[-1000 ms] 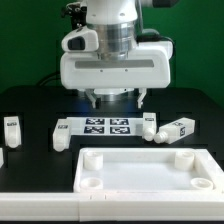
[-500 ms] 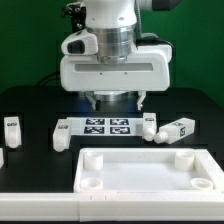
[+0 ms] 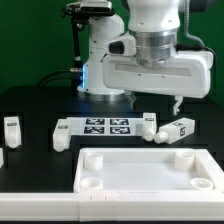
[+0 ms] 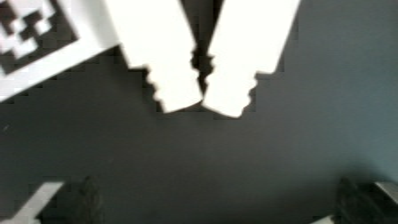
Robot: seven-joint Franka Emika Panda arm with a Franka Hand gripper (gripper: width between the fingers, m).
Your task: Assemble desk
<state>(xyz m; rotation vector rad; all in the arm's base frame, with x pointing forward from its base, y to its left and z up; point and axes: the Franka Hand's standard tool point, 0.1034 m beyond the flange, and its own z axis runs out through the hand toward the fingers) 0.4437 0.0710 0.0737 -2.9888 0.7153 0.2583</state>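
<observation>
The marker board (image 3: 93,126) lies flat on the black desk (image 3: 30,105), lower than the pincer (image 3: 156,100) and to the exterior view's left of it, its row of square tags facing up. The wrist view catches one tagged corner of it, with bare desk under the pincer. A green wall (image 3: 30,40) stands behind the pincer.

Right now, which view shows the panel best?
The exterior view: the panel lies almost whole at the front, rim and corner holes plain. The wrist view shows none of it, only two legs and a corner of the marker board on the dark table.
</observation>
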